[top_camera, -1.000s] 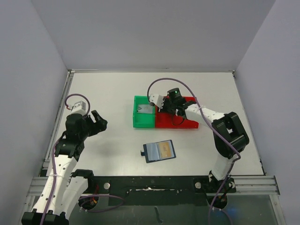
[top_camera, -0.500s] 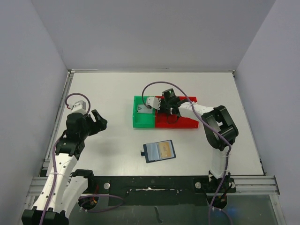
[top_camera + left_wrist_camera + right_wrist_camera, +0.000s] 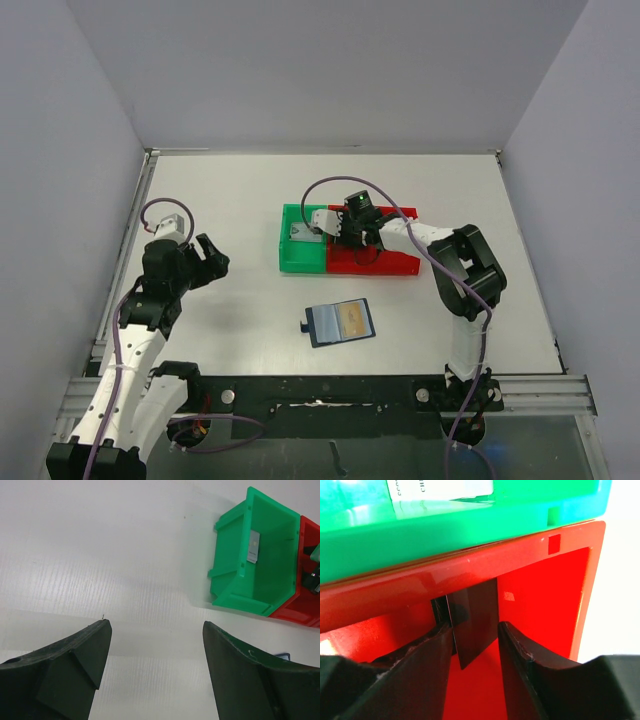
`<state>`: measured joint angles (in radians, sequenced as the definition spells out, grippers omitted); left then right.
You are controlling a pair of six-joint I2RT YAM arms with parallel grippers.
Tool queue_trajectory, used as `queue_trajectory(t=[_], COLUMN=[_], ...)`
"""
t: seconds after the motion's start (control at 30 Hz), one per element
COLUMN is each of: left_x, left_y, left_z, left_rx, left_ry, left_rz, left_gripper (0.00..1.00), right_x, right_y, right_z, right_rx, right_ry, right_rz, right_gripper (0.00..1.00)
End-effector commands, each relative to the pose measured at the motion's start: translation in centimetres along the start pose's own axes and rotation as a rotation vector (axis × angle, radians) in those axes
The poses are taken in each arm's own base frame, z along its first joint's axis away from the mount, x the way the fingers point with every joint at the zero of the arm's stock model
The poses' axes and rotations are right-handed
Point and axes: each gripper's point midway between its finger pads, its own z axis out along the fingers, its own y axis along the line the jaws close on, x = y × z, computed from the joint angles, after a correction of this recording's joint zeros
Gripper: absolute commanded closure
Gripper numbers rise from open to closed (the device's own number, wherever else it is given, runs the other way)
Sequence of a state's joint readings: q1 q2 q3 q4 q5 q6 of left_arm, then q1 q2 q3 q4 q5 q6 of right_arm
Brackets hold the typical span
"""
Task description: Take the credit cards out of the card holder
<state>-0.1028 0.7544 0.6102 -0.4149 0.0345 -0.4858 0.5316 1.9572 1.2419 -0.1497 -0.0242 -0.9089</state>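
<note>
1. The right gripper (image 3: 475, 629) hangs in the red plastic tray (image 3: 545, 595), jaws parted, released; a thin black card (image 3: 476, 611) stands tilted between them against the tray wall.
2. A silver-grey card (image 3: 253, 546) lies in the adjoining green plastic tray (image 3: 230, 545).
3. The open navy-blue bifold card holder (image 3: 325, 326) lies on the white table (image 3: 230, 200); a gold-orange card (image 3: 351, 318) sits in its pocket.
4. The left gripper (image 3: 156, 625) hovers with its jaws spread wide, grasping nothing.

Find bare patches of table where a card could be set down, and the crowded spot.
Bare: the far strip behind the green tray and red tray; between the left fingers and the green tray; right of the wallet. Crowded: the red tray, holding the right fingers.
</note>
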Motion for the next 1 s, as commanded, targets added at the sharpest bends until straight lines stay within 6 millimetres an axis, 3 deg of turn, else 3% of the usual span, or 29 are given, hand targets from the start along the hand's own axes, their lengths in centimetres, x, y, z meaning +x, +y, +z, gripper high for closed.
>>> queue_trajectory(t=[0.0,0.83,0.9,0.97], left_x=[-1.9,-1.4,-1.3,-1.3], left_y=[-0.8,-1.2,-1.2,-1.2], left_z=[-0.1,0.1,0.1,0.2], left_rx=[0.028,0.051,0.052,0.054], left_ry=[-0.063,-0.027,-0.025,-0.021], left_rz=[0.016,0.027,0.027,0.027], left_gripper=[0.26,0.26,0.26,0.26], right_x=[-1.5,-2.4,-2.4,-2.3], right_y=[-2.1,-3.4,-3.5,-3.7], right_z=[-0.9,-1.9,-1.9,-1.9], right_rx=[0.056,0.073,0.077,0.083], right_ry=[-0.052,-0.105,-0.103,-0.095], right_rz=[0.018,0.087,0.088,0.094], right_gripper=[0.58,0.45,0.33,0.3])
